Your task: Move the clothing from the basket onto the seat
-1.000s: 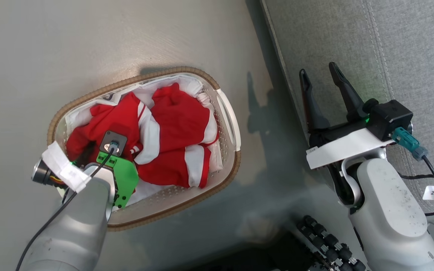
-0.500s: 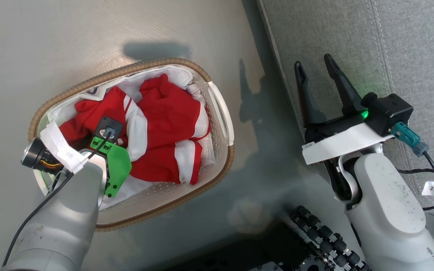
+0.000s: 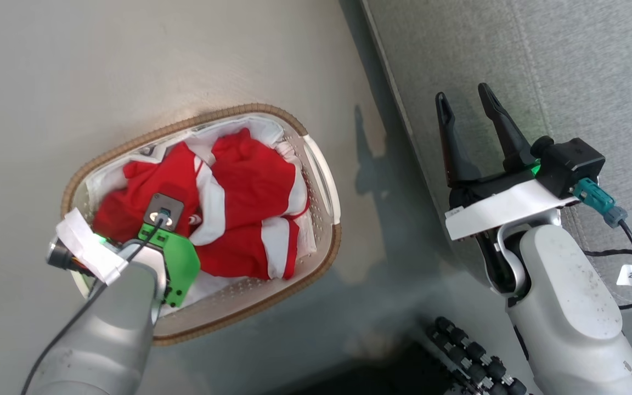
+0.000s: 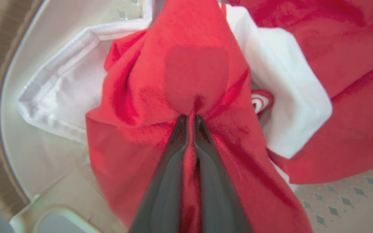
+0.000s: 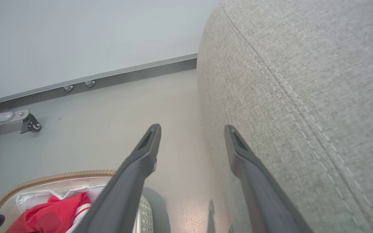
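One basket (image 3: 239, 108), one seat (image 3: 568, 66) — clothing (image 3: 253, 178) bunched.

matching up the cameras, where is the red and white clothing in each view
head view: red and white clothing left of centre, inside the basket
left wrist view: centre, pinched by the left gripper
right wrist view: bottom left corner
shared landmark: the basket's brown woven rim

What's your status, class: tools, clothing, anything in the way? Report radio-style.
Left tool shut on red clothing, inside basket. Right tool open, empty, by seat edge. No obstacle seen between basket and seat.
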### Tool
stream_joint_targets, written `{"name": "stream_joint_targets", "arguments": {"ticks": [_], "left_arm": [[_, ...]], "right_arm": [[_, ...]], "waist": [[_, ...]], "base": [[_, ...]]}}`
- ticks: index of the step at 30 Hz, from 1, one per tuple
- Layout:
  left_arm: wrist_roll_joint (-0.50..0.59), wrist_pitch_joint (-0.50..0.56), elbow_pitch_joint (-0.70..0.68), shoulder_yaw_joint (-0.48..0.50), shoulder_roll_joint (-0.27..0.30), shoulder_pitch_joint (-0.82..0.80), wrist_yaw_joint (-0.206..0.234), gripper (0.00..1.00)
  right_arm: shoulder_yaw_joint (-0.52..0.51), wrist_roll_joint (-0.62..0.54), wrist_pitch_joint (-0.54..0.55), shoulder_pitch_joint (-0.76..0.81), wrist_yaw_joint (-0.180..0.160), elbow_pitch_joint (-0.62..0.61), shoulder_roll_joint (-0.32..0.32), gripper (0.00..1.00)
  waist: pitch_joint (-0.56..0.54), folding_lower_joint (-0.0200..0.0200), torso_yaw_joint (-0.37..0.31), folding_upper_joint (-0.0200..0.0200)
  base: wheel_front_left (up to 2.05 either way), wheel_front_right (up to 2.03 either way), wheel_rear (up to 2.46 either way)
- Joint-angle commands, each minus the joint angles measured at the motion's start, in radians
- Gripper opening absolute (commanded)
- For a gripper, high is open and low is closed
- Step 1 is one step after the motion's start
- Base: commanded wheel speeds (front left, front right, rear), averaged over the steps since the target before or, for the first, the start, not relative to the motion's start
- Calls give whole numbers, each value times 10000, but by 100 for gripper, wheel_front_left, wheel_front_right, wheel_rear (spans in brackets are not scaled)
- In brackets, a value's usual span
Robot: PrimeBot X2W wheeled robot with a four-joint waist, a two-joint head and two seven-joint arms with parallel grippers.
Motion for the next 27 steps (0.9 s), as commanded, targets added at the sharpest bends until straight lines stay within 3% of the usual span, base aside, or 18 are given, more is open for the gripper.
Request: {"name": "stream_joint_targets", "arguments": {"ticks": [1,18,22,27], "left_arm": [[-177,-233,-5,36,-74,248,-49,0],[-1451,-1844,-571,346,-647,1851,-415,0],[-2073,-1854,-1885,214,-663,2574,-518,0],[-2633,-1855,-3329,-127,-658,3286,-328,0]], "right_arm": [[-47,-37,-18,205,-13,71,-40,100],[-264,-796,-18,1502,-13,611,-43,100],[-202,-983,-18,1890,-13,720,-46,100],[-163,-1124,-18,2351,-13,815,-43,100]], "waist": [[-635,-1,135,0],[-3737,-1,1052,0],[-4496,-1,1271,0],[-5222,-1,1540,0]], "base": [[0,0,0],[0,0,0],[0,0,0],[0,0,0]]}}
